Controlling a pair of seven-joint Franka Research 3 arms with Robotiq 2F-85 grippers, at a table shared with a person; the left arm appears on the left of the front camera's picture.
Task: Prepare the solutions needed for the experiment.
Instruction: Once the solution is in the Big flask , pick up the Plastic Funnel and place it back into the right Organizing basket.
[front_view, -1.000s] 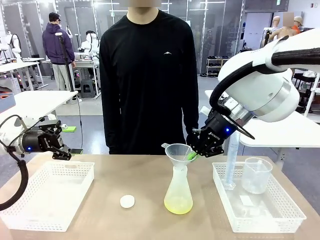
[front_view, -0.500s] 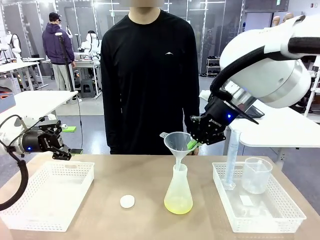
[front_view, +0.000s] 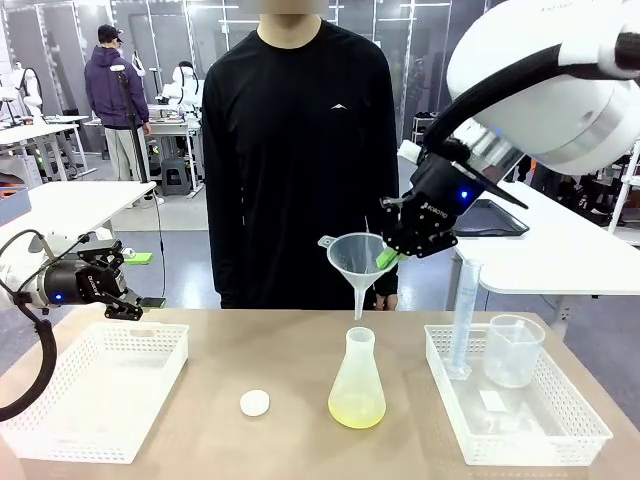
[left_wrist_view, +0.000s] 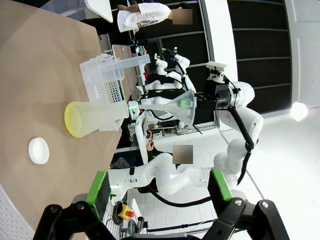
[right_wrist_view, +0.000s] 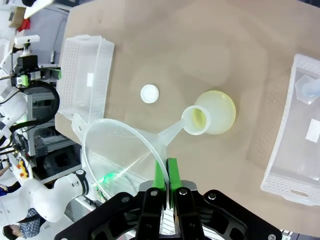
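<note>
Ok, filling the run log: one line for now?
right gripper: shut on funnel, above flask | left gripper: open | solution: in flask

Right arm (front_view: 540, 90): glossy white shell, black cable; right pincer (front_view: 386, 259) and left pincer (front_view: 135, 300): black, green pads, blue light; person (front_view: 295, 150): black long-sleeved top, small white chest mark.

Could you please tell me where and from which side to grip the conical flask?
I would grip the conical flask by its narrow neck, level, from the robot's left: it stands upright, its body widens and slopes, the funnel held by the right end effector hangs over its mouth, and a tray sits on its right.
</note>
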